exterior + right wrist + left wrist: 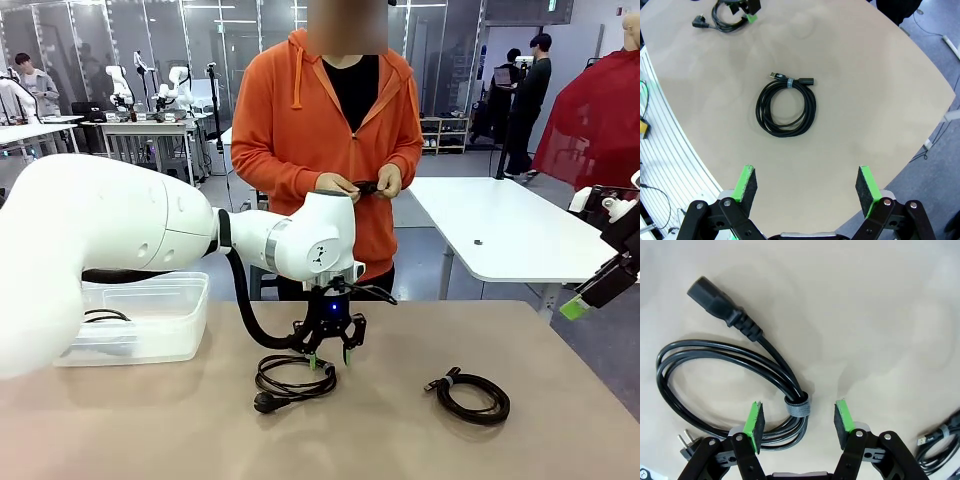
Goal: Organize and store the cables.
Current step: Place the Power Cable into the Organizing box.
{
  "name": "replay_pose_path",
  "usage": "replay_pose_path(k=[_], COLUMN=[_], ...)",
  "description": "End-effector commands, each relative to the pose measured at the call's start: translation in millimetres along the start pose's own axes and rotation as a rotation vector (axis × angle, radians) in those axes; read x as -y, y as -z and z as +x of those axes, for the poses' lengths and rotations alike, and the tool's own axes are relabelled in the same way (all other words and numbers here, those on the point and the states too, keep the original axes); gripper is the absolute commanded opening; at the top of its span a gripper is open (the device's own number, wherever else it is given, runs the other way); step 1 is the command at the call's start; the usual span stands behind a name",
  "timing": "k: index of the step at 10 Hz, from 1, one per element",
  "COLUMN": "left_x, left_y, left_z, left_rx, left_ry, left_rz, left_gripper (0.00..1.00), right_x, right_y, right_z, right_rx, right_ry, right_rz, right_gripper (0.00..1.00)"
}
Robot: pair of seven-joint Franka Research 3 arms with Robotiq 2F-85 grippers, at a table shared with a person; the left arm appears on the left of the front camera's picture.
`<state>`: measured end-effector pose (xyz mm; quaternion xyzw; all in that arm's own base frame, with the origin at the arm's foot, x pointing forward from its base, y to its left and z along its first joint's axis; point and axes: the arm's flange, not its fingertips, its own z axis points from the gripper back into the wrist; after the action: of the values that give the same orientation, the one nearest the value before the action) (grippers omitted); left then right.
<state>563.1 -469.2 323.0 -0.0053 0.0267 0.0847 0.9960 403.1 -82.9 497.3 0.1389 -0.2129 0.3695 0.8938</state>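
Note:
A coiled black power cable point(291, 384) lies at the table's middle, bound by a grey strap point(797, 407). My left gripper point(799, 419) hangs just above it, open, with one green pad point(756, 421) on each side of the strapped bundle and neither touching it. A second coiled cable point(786, 107), thinner and with small connectors, lies to the right point(470, 396). High above and short of it my right gripper point(807, 187) stands open and holds nothing. Another cable point(105, 316) lies in the clear box. The person's hands hold a small dark item point(365, 187) at chest height.
A clear plastic box point(150, 345) stands at the table's left, partly behind my left arm. The power cable's socket end point(715, 300) points away from the coil, and its pronged plug point(685, 445) lies beside my left finger. The table edge point(920, 125) curves nearby.

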Motion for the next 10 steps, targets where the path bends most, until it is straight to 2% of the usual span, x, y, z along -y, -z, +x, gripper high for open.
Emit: replay_pose_path(k=[1, 4, 5, 6, 7, 8, 10], left_x=[-2.5, -7.9, -9.9, -11.4, -13.0, -14.6, -16.3], left_y=[2.9, 10.8, 12.4, 14.0, 14.4, 14.3, 11.3], left_z=[-2.8, -0.9, 1.4, 3.0, 4.1, 2.6, 2.9], left_rx=[-0.054, -0.018, 0.008, 0.004, 0.006, 0.000, 0.036], left_ry=[0.012, 0.021, 0.037, 0.037, 0.035, 0.057, 0.057], left_rz=[-0.013, 0.014, 0.026, 0.024, 0.014, 0.001, 0.013], left_gripper=[0.71, 0.71, 0.52, 0.40, 0.12, 0.00, 0.00], right_x=[-0.1, -0.1, -0.1, -0.1, -0.1, -0.1, -0.1], right_y=[-0.7, -0.7, -0.7, -0.7, -0.7, -0.7, -0.7], right_z=[1.1, 1.1, 1.1, 1.1, 1.1, 1.1, 1.1], right_rx=[-0.014, -0.014, -0.014, -0.014, -0.014, -0.014, -0.014], right_ry=[0.011, 0.011, 0.011, 0.011, 0.011, 0.011, 0.011], right_rz=[-0.007, -0.007, -0.007, -0.007, -0.007, -0.007, -0.007], right_gripper=[1.00, 1.00, 1.00, 1.00, 1.00, 1.00, 1.00])
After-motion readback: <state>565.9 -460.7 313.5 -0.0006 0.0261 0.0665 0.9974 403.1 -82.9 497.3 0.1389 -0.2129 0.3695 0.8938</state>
